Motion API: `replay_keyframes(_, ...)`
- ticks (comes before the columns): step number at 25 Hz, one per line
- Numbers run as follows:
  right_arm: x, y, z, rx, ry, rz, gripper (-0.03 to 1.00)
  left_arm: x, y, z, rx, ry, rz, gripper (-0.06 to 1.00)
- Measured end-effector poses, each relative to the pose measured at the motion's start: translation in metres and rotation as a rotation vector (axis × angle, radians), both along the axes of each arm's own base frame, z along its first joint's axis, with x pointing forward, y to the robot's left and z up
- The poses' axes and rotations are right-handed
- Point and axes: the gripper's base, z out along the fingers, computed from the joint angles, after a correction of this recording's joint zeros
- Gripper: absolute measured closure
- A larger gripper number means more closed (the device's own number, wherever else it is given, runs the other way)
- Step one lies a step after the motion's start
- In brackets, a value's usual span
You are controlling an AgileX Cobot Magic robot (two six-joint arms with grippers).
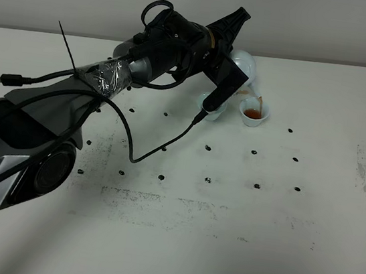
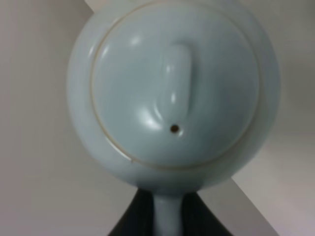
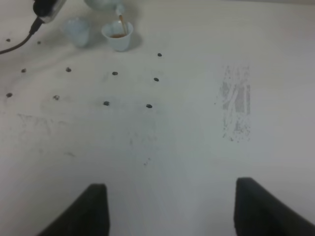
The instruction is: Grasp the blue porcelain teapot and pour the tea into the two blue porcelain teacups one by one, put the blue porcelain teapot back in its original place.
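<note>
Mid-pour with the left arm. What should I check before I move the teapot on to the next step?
1. Left gripper shut on the handle of the teapot: ok.
2. Lid seated on the tilted pot: ok.
3. Tea stream lands inside the teacup under the spout: ok.
4. That cup not overflowing: ok, tea shows below the rim.
5. Other teacup filled or empty: cannot tell, its inside is not visible.
6. Right gripper open and well away from both cups: ok.

The white table [image 1: 259, 221], scuffed and dotted, bears two pale-blue teacups [image 1: 254, 116] side by side.
</note>
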Motion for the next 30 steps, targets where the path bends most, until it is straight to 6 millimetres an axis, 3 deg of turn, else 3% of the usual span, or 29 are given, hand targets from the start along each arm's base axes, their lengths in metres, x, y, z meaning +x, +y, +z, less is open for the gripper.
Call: replay_keyframes(30, 0.0000, 0.0000, 0.0000, 0.000, 0.000, 0.000, 0.40, 0.0007, 0.0010, 0.0003, 0.037, -0.020, -0.018, 0.86)
